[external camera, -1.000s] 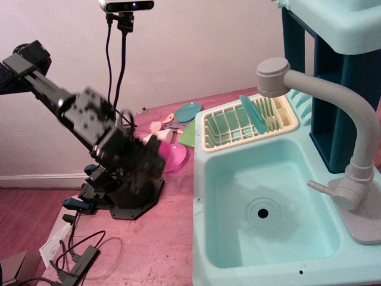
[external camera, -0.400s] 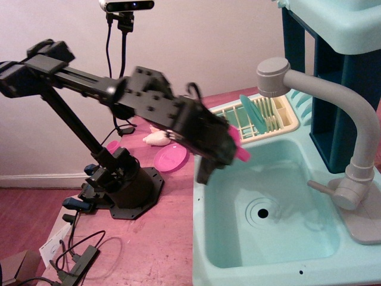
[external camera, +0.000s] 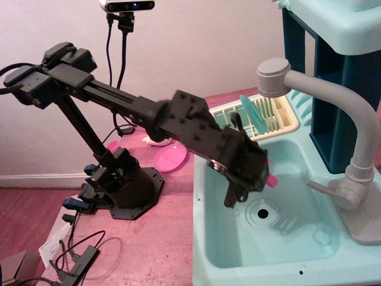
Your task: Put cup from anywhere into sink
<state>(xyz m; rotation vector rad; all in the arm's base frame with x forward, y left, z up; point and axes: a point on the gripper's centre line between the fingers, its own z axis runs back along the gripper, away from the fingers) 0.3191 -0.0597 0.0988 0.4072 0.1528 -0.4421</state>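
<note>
My gripper (external camera: pixel 253 180) hangs over the left part of the pale turquoise sink (external camera: pixel 297 238), above and a little left of the round drain hole (external camera: pixel 262 211). It is shut on the small bright pink cup (external camera: pixel 271 179), which sticks out on its right side; most of the cup is hidden by the black fingers (external camera: pixel 231 196). The cup is held in the air inside the basin's outline, clear of the bottom. The grey curved faucet (external camera: pixel 333 98) stands to the right, apart from the gripper.
A cream dish rack (external camera: pixel 280 122) with a turquoise plate stands behind the sink. A flat pink plate (external camera: pixel 171 158) and small toys lie on the table near the arm's base (external camera: pixel 122 185). A dark blue cabinet (external camera: pixel 333 89) rises at the back right. Cables lie at the front left.
The arm swung from the left side of the table to the right, out over the sink, carrying the pink cup. It now sits lower and further right over the basin.
</note>
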